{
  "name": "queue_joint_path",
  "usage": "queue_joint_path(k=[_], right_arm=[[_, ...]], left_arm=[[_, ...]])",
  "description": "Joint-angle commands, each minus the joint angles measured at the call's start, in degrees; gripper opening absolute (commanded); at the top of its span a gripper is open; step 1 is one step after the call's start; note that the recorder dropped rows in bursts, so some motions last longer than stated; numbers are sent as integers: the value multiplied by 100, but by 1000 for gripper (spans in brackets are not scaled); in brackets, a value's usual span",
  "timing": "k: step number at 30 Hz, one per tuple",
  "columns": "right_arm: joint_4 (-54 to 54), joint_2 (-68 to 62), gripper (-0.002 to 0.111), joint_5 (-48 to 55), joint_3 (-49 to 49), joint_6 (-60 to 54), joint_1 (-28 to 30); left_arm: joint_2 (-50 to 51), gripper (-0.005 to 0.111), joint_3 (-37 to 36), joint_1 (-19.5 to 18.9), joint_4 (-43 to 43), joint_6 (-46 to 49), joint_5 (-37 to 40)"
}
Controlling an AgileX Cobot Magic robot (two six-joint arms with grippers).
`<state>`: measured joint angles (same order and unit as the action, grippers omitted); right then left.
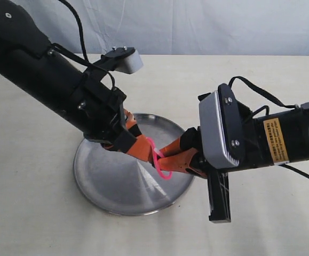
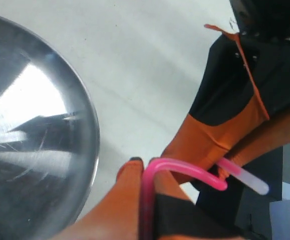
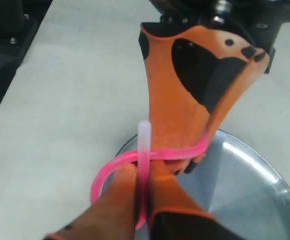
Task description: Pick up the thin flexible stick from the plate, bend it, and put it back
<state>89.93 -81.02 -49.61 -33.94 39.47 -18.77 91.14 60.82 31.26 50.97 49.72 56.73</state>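
While left tool (image 1: pixel 142 149) and right tool (image 1: pixel 170 160) each clamp one end, the looped stick (image 1: pixel 164 172) hangs over the plate (image 1: pixel 106 181) — set-down lies straight below.

Left arm (image 1: pixel 39 72) and right arm (image 1: pixel 298 133): black tubes trailing black cables (image 1: pixel 80 32). Left pincer (image 1: pixel 146 149) and right pincer (image 1: pixel 164 158): orange with black patches. Yellow label (image 1: pixel 276 141) on the right arm.

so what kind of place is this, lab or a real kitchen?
Most likely a lab test bench, not a kitchen: a pale tabletop, a plain white cloth backdrop, and a steel plate over which the left claw and right claw hold a bent pink stick.
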Motion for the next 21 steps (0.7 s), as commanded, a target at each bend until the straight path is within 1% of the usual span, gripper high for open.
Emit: queue_joint_path(k=[1, 9, 12, 21], right_arm=[[348, 58, -1, -914, -8, -164, -71], [471, 58, -1, -914, -8, -164, -71], [495, 58, -1, -914, -8, -164, -71], [492, 58, -1, -958, -8, -172, -71]], left_arm=[[287, 0, 98, -29, 213, -164, -633], [351, 0, 156, -29, 236, -164, -504], [351, 0, 272, -29, 225, -164, -132], [351, 0, 288, -29, 225, -164, -86]])
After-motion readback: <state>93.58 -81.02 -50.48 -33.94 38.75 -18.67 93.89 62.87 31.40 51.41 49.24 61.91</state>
